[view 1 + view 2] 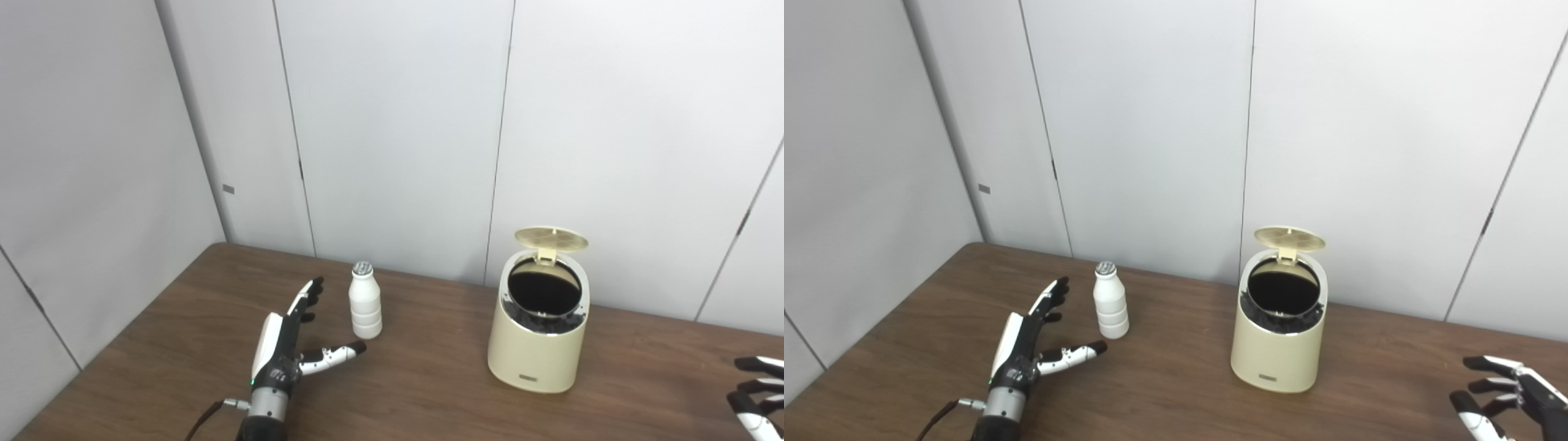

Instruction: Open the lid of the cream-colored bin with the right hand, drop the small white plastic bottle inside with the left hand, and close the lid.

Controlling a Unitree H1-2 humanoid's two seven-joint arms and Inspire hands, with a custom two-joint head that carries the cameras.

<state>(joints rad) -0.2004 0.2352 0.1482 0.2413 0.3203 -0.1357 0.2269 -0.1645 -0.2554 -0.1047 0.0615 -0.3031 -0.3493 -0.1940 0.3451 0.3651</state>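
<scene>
Bottle: You had the small white plastic bottle (365, 301) standing upright on the brown wood-grain table (429, 380), left of the bin and well apart from it. It showed a ribbed, waisted body, a narrower neck and a flat grey foil-like cap on top.

Bin: Your cream-coloured round plastic bin (1279, 331) stood upright near the middle of the table. Its mouth was ringed by a pale rim, the inside looked black, and a dark liner edge showed along the front of the opening. A small label plate sat low on its front wall.

Lid: The round cream lid (1290, 239) was raised on its rear hinge, standing up behind the opening, with its ribbed underside turned towards you.

Left hand: Your black-and-white left hand (288, 343) was just beside the bottle, on its left, not touching it. The fingers (306, 297) were stretched out and spread, the thumb pointed right towards the bottle's base, and the hand held nothing.

Right hand: Your right hand (1507, 392) was at the lower right edge, well apart from the bin, fingers apart and slightly curled, empty.

Backdrop: Plain pale grey wall panels (392, 122) stood behind the table.
</scene>
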